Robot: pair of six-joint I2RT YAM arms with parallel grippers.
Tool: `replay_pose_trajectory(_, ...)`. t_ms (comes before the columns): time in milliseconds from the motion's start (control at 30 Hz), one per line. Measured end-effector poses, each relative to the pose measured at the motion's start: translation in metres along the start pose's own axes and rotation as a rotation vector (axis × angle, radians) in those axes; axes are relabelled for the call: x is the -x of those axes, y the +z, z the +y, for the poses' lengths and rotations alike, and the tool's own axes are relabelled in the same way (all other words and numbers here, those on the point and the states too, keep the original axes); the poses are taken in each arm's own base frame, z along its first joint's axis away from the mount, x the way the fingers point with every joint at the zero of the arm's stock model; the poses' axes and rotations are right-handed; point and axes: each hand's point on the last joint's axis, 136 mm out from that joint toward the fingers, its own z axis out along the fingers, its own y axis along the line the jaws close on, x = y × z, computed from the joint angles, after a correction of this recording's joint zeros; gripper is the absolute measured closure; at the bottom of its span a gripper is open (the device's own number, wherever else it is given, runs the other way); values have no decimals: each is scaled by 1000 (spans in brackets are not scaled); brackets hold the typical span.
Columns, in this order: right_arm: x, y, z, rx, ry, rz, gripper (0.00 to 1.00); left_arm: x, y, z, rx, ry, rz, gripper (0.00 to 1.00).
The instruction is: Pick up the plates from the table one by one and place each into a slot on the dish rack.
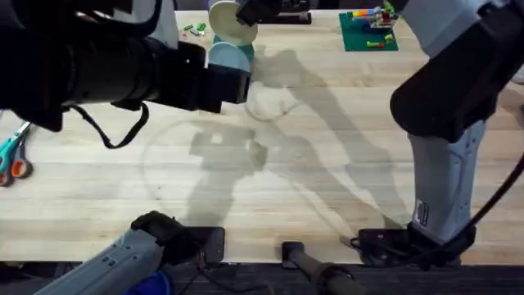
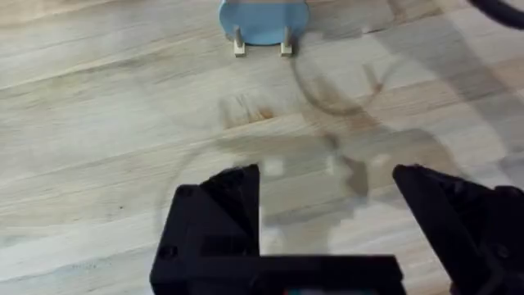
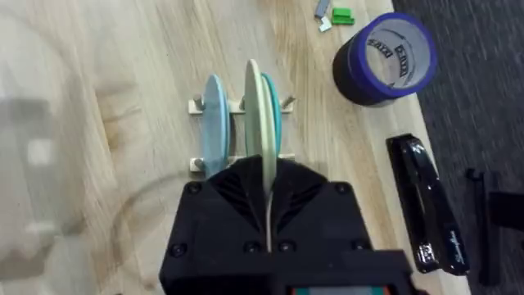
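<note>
The pale yellow-green plate (image 3: 255,115) stands on edge, pinched at its rim by the right tool (image 3: 268,215), just over the rack (image 3: 199,104) at the far side of the desk (image 3: 106,98). Its face runs parallel to the blue plate (image 3: 214,123) and the teal plate (image 3: 273,115) already slotted either side of it. The gap between them looks tight: a slight tilt could catch a peg or knock a neighbour over. The left tool (image 2: 326,184) hangs open, well back from the rack.
</note>
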Motion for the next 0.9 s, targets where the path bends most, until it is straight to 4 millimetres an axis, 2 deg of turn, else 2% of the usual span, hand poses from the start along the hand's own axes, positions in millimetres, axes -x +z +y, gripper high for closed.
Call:
replay_pose_trajectory(467,14,-29,-8,-75,-6,-14,973,0,0,0,0,0,0,7)
replay_pose_trajectory(900,7,-30,-2,-50,11,14,973,0,0,0,0,0,0,7)
